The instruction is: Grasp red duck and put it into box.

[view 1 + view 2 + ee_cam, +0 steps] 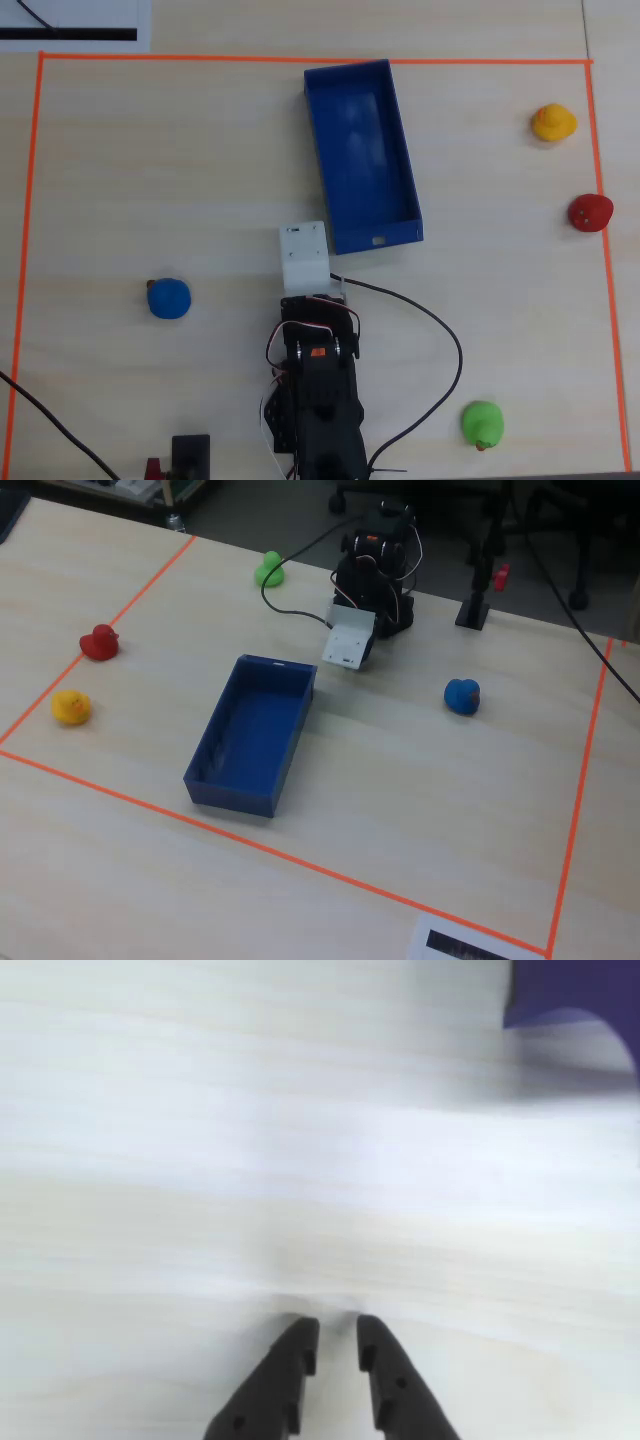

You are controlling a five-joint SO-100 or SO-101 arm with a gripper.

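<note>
four small ducks sit scattered inside the orange tape border (320,60) on the tabletop (150,180), each well apart from the others, which reads like a deliberate spread so the arm has to pick out one colour rather than grab whatever is nearest. the red duck (590,212) lies at the far right edge of the overhead view, touching or just on the tape line, with the yellow duck (553,122) near it farther along that edge; in the fixed view the same red duck (99,641) shows at the left, by the tape. the green duck (483,424) sits near the arm's base side, and a blue duck (168,298) lies well off to the other side. the box (412,195) lies empty near the middle, angled a little, its short end close to the arm, a sensible spot since it is within easy reach for a drop. the arm (318,380) looks folded back in a rest-like pose, its white wrist block just beside the box's near corner. the end effector (337,1340) hangs over bare wood in the wrist view, its two dark tips only a narrow gap apart, holding nothing and touching nothing that can be seen; a corner of the box (570,990) shows at the upper right. the grasp is not yet begun.
</note>
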